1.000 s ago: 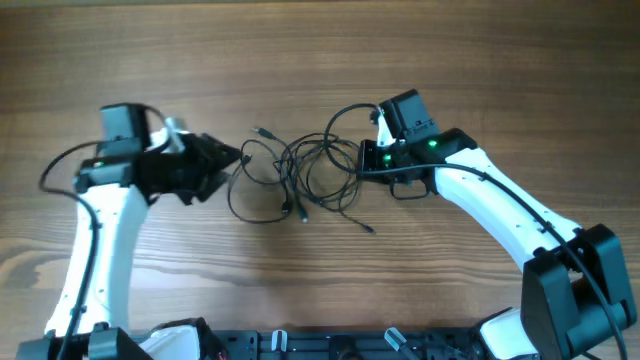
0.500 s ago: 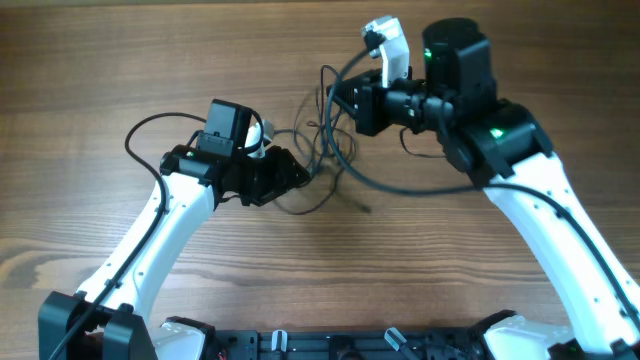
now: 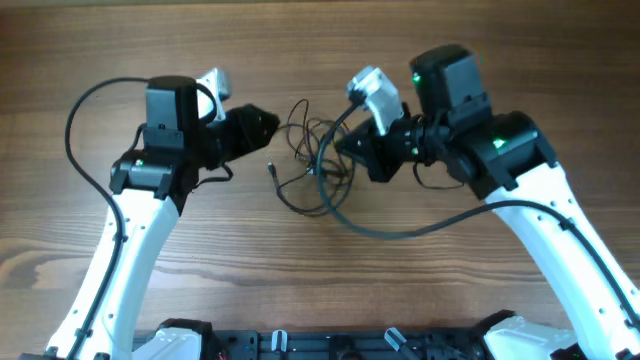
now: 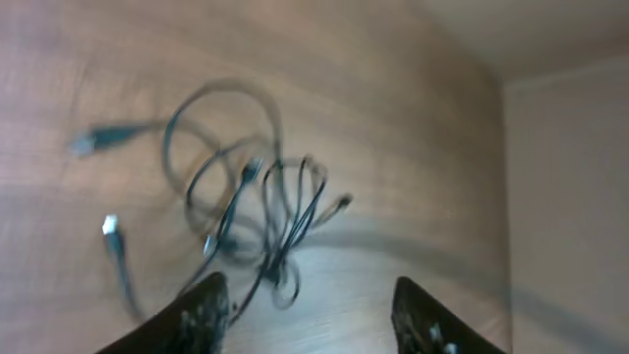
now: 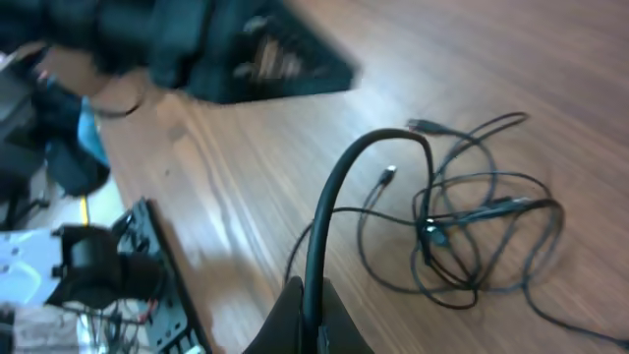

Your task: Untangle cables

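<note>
Cables [image 3: 312,160] are seen bunched in loose loops near the middle of the wooden table [image 3: 320,40] — one plug end [image 3: 270,167] lies at the tangle's 9 o'clock. The left gripper [image 3: 262,125] is held at 10 o'clock, fingers partly open, nothing clamped between them. The right gripper [image 3: 358,152] is placed at 3 o'clock — it is closed.

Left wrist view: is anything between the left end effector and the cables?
Nothing visible stands in the way. The left end effector is open, and only bare table shows between its fingers and the cables lying just ahead.
</note>
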### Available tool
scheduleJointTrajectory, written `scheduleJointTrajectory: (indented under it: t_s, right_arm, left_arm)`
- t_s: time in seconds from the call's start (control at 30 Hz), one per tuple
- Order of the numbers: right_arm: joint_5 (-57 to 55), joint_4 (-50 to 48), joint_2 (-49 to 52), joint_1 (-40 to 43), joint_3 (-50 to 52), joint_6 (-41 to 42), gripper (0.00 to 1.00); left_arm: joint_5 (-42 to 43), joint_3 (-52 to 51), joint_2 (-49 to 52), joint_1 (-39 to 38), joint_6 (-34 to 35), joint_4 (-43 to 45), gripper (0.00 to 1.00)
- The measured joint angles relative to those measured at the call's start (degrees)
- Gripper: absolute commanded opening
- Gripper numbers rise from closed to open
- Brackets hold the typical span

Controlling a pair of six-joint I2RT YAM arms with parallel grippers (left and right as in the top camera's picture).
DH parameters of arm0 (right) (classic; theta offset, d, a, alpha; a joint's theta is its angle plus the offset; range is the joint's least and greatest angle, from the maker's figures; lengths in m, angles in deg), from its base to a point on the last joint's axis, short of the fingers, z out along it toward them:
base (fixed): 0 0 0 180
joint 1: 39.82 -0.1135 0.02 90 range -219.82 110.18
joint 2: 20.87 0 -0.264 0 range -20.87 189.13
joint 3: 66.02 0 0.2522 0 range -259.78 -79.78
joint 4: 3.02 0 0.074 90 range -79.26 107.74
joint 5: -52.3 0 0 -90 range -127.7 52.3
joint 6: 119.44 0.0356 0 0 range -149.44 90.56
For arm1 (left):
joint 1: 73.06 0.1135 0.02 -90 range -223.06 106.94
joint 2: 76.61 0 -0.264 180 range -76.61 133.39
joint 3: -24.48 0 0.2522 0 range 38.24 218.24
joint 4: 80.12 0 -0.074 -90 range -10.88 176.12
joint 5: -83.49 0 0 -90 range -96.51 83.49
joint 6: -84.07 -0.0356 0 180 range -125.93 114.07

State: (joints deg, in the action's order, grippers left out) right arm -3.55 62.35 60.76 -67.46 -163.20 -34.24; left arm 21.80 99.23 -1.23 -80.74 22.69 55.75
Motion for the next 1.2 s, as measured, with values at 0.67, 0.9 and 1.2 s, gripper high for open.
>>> scheduleJointTrajectory:
  t_s: [0.67, 0.9, 1.2]
  right_arm:
    - [-23.56, -14.56, -11.87, -3.65, -2.62, 16.85, 0.04]
    - [-45.2, -6.51, -11.54, 15.89, -2.67, 31.78, 0.04]
    - [-33.88, -2.21, -8.98, 50.58, -2.71, 41.92, 0.04]
  left_arm:
    - [-1.57, 0.11, 21.62, -8.9, 4.92, -5.35, 0.04]
    - [-4.52, 0.11, 21.59, 9.97, 0.87, -16.22, 0.04]
    - [-1.42, 0.09, 21.57, 18.01, -4.0, -20.0, 0.04]
